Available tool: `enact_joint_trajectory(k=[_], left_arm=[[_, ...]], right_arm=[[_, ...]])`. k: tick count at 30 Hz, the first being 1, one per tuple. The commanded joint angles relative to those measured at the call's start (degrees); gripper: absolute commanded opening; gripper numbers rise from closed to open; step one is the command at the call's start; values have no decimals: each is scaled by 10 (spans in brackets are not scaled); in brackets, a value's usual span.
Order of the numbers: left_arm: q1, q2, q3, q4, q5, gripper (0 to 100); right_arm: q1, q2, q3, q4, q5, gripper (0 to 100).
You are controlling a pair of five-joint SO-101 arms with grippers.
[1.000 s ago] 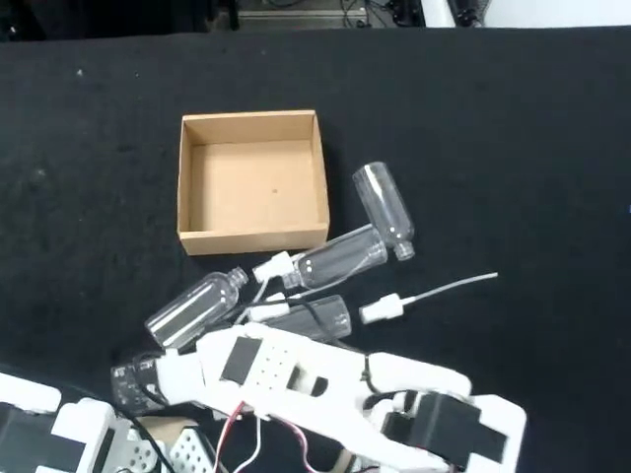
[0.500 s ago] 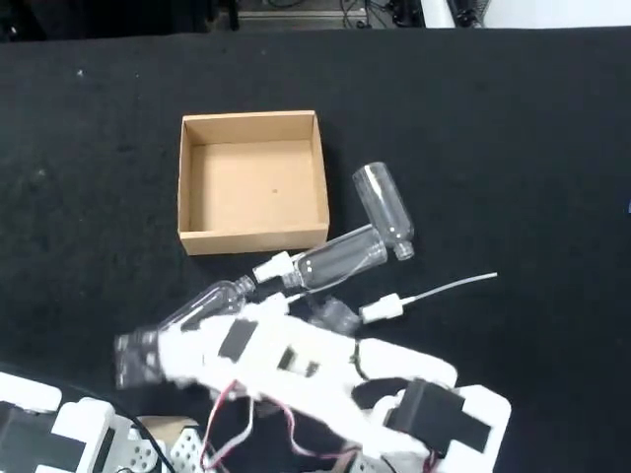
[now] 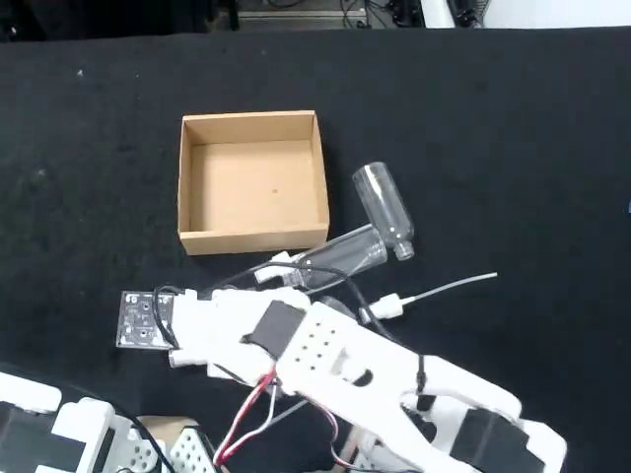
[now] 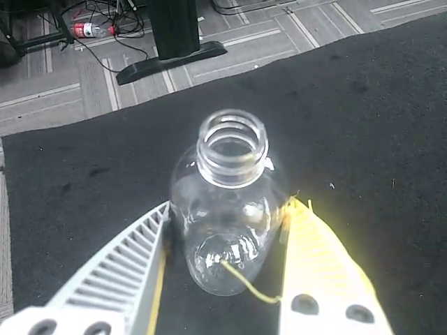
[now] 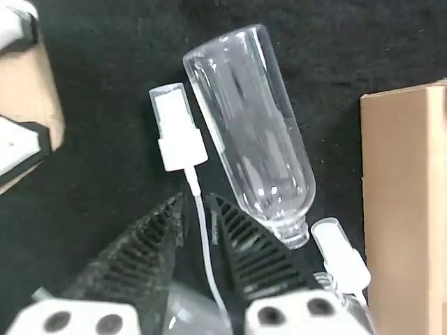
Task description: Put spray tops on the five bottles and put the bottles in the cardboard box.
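White arm (image 3: 325, 355) advanced | right jaws apart astride spray-top tube (image 5: 199, 209) | left jaws grip bottle (image 4: 227, 216)

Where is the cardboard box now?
In the high view the box stands left of middle on the table, open side up; the nearest bottle lies just off its near right corner.

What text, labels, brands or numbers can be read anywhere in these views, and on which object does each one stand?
No text can be read.
Brown cardboard box: plain walls, no print.
Clear plastic bottle in the left gripper: no label.
Small bottle with a red label on the floor behind: print too small to read.
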Motion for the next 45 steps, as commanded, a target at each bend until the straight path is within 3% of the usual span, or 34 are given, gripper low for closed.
enact_joint_trajectory(k=[1, 3, 11, 24, 28, 30, 37, 41, 45], left_arm=[[6, -4, -34, -13, 4, 173], [7, -4, -32, -12, 4, 173], [2, -3, -37, -13, 4, 173], [6, -3, -37, -13, 4, 173], [6, -3, -37, -13, 4, 173], [6, -3, -37, -13, 4, 173], [9, -9, -30, -8, 5, 173], [29, -10, -31, -3, 7, 173], [64, -36, -37, 68, 50, 173]], right_arm=[[-52, -20, -3, -5, -18, 164], [-61, 14, -1, -35, -21, 205], [-65, 174, -70, -76, -17, 173], [-82, 280, -95, -143, -16, 165], [-78, 284, -95, -143, -20, 19], [-63, 282, -96, -141, -21, 24], [12, 142, -135, -57, -28, 11], [42, 8, -175, -3, -85, 11], [102, -99, -235, 15, -135, 11]])
